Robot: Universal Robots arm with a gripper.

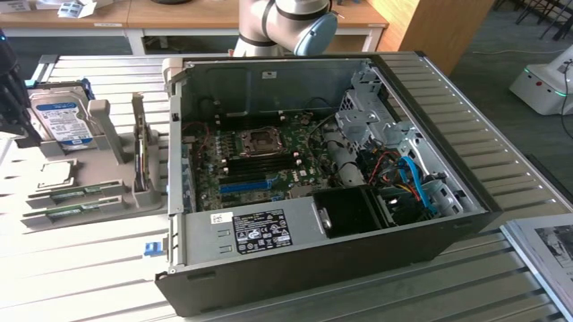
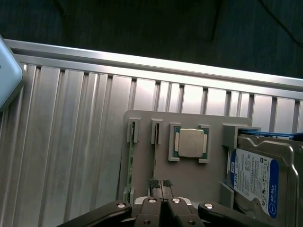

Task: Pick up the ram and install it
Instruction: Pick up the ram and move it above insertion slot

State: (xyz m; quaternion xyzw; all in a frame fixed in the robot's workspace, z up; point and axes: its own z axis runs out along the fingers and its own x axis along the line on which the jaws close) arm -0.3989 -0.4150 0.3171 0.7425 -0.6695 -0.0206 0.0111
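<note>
Two slim green sticks stand on edge in slots of a grey holder [image 2: 189,184]. The ram [image 2: 155,161] is the one nearer the CPU, also seen as the ram [image 1: 70,194] at the exterior view's left. The other green stick [image 2: 131,165] sits one slot further out. My gripper [image 2: 161,185] hovers above the holder, its fingertips pressed together over one end of the ram's slot, holding nothing. The dark gripper body [image 1: 13,87] shows at the exterior view's left edge. The open PC case [image 1: 430,255] lies on the table with its motherboard [image 1: 259,161] exposed.
On the holder, a CPU [image 2: 191,143] lies beside the sticks and a hard drive [image 2: 255,177] stands past it. A blue slot [image 1: 243,186] and black memory slots [image 1: 262,162] lie on the motherboard. The slatted metal table [image 1: 80,268] surrounds the case.
</note>
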